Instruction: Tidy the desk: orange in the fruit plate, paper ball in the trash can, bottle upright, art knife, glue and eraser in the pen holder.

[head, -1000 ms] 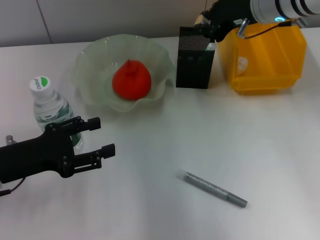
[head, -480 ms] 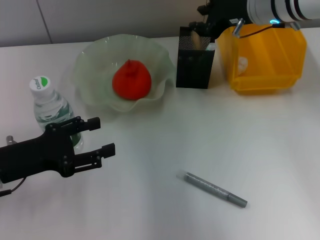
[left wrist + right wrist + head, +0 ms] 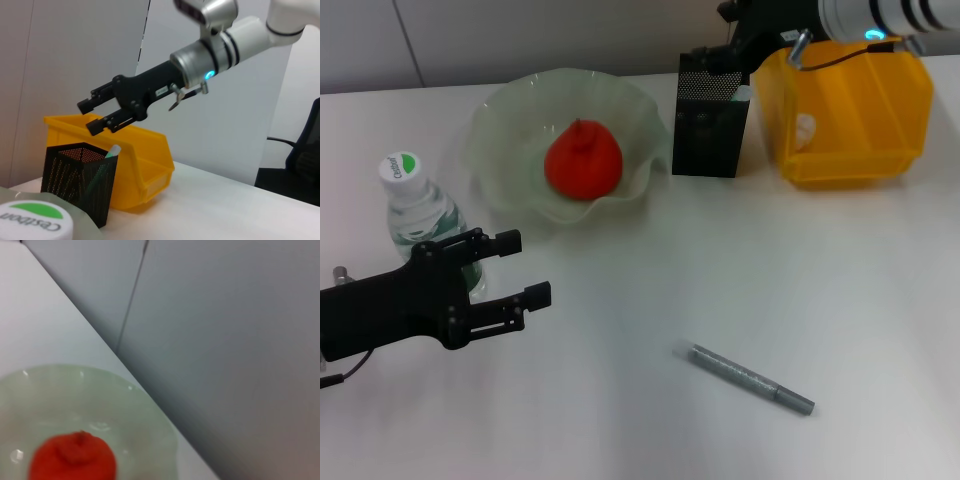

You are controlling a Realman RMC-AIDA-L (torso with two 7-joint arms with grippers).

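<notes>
The orange (image 3: 583, 158) lies in the pale green fruit plate (image 3: 510, 100); the right wrist view also shows the orange (image 3: 72, 457). The bottle (image 3: 420, 215) stands upright at the left. My left gripper (image 3: 528, 267) is open and empty beside it. My right gripper (image 3: 718, 40) hovers open and empty just above the black mesh pen holder (image 3: 710, 125); the left wrist view also shows this gripper (image 3: 86, 117) and the pen holder (image 3: 80, 175). A pale stick end (image 3: 112, 150) pokes out of the holder. The paper ball (image 3: 804, 126) lies in the yellow trash can (image 3: 860, 120). The eraser is hidden.
A slim grey pen-shaped tool (image 3: 745, 377) lies flat on the white table at the front, right of centre. The trash can stands close beside the pen holder at the back right. A grey wall runs behind the table.
A small beige block held in my right gripper dropped into the pen holder. The right gripper now stands open. The left arm has barely moved.
</notes>
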